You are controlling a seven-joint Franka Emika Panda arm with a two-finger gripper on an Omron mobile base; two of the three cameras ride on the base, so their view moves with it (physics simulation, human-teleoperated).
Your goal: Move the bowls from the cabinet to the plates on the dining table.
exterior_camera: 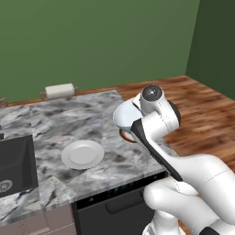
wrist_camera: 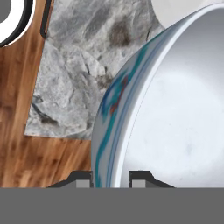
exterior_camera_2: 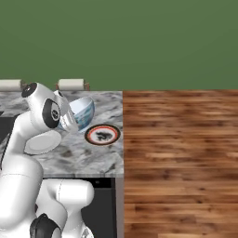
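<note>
No readable text, label, brand, number or sign anywhere. Only unlettered decoration: blue and rust streaks around the outer wall of the bowl [wrist_camera: 114, 94], and a dark blotchy pattern at the centre of the reddish-brown plate [exterior_camera_2: 102, 135]. Plain and unmarked: white plate [exterior_camera: 83, 154], marble table top [exterior_camera: 55, 119].

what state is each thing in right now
pincer: shut on the bowl's rim
bowl: held tilted in the air, above the table
reddish-brown plate: flat on the table, nothing on it
white plate: flat on the table, bare
dining table: carries both plates
</note>
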